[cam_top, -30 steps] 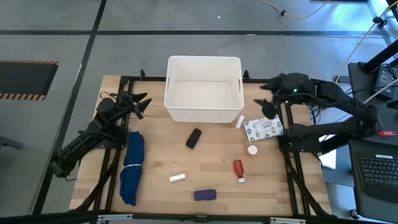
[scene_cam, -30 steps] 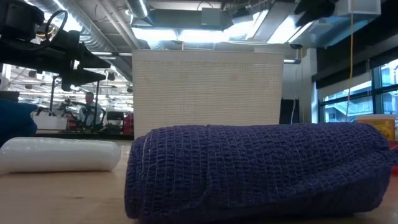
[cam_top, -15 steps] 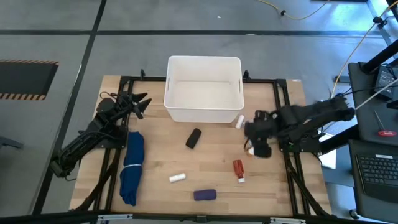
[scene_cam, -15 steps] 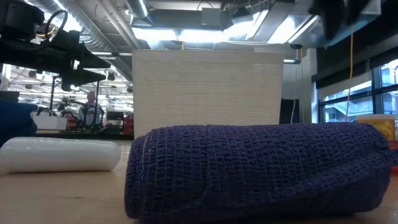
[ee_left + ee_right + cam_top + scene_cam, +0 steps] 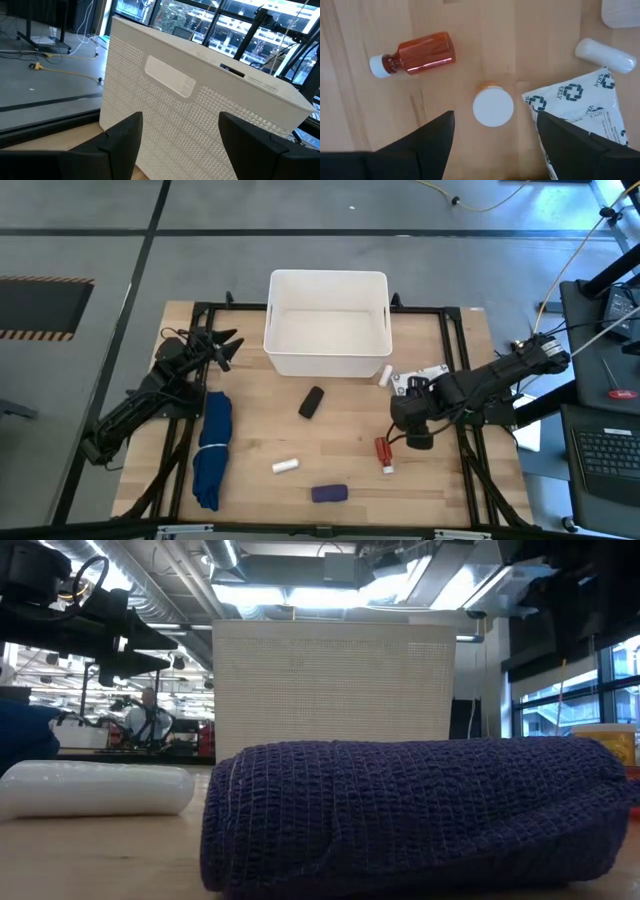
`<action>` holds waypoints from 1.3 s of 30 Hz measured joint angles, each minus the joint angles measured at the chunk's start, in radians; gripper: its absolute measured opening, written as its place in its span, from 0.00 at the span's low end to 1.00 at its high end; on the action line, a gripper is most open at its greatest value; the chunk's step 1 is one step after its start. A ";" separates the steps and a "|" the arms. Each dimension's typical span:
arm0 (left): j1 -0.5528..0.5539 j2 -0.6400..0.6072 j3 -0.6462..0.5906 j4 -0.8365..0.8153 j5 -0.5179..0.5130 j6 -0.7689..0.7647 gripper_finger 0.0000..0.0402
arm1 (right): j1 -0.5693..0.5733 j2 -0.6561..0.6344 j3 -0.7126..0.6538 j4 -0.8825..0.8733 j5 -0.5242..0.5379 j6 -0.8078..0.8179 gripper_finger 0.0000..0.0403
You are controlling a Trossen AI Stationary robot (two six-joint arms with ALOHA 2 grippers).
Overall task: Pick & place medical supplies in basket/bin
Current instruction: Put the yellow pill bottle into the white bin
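The white bin (image 5: 327, 323) stands at the table's far middle. My right gripper (image 5: 495, 117) is open and points down over the white-capped orange vial (image 5: 493, 108), which stands upright on the table between its fingers, untouched. Close by lie the red tube (image 5: 415, 54), a white dotted packet (image 5: 580, 107) and a white roll (image 5: 605, 55). In the high view my right gripper (image 5: 408, 428) hides the vial. The black oblong piece (image 5: 312, 402), a second white roll (image 5: 286, 466) and the purple oblong (image 5: 329, 493) lie on the wood. My left gripper (image 5: 224, 345) is open, left of the bin.
A long folded blue cloth (image 5: 212, 448) lies along the table's left side. A black frame runs along the table's edges. The low view is filled by the purple oblong (image 5: 420, 810), with the white roll (image 5: 95, 788) to its left and the bin (image 5: 335, 690) behind.
My right arm has swung from the far right beside the bin toward the near edge and the table's middle, and has come down with its gripper pointing down over the vial. The white packet, hidden half a second ago, shows partly again. No item has moved.
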 joint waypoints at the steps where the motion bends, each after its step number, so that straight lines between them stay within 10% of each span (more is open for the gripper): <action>1: 0.000 0.000 0.000 0.000 0.000 0.000 0.63 | 0.000 0.000 -0.007 0.010 0.000 -0.001 0.70; 16: 0.000 0.000 0.000 0.000 0.000 0.000 0.63 | 0.000 0.000 -0.054 0.027 -0.020 0.054 0.90; 39: 0.000 0.000 0.000 0.000 0.001 0.000 0.63 | 0.005 0.000 -0.270 0.236 -0.026 0.126 0.91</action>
